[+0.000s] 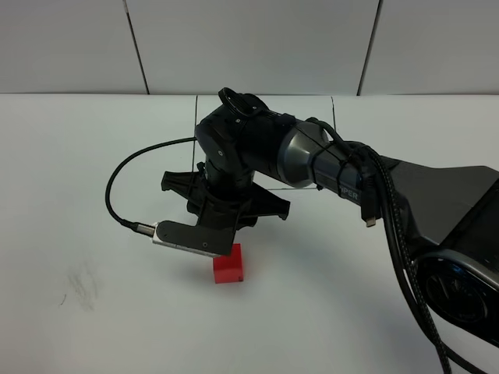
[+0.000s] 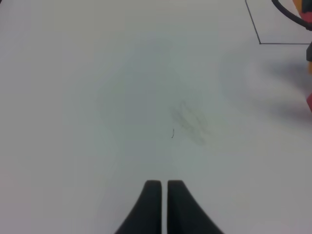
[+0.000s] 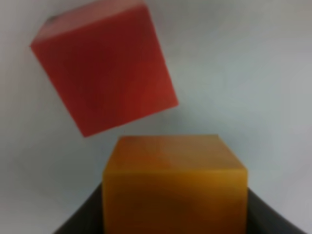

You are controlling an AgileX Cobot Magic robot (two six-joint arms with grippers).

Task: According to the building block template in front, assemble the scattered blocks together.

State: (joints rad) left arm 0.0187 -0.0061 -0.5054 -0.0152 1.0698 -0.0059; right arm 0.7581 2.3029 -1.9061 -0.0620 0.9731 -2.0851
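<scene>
White tabletop (image 1: pixel 78 156), high view: the red cube (image 1: pixel 228 266) lies beside our right arm (image 1: pixel 327 164); left wrist: our left gripper (image 2: pixel 163 195) is clenched empty; right wrist: our right gripper (image 3: pixel 173 217) grasps the orange cube (image 3: pixel 173 180), seemingly light and rigid, by opposite faces, just beside the red cube.

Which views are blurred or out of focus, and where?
Right wrist: orange block and red block both soft. Left wrist: shut left pincer sharp, coloured blobs at one edge smeared. Exterior high: crisp, even light, faint shadows.
</scene>
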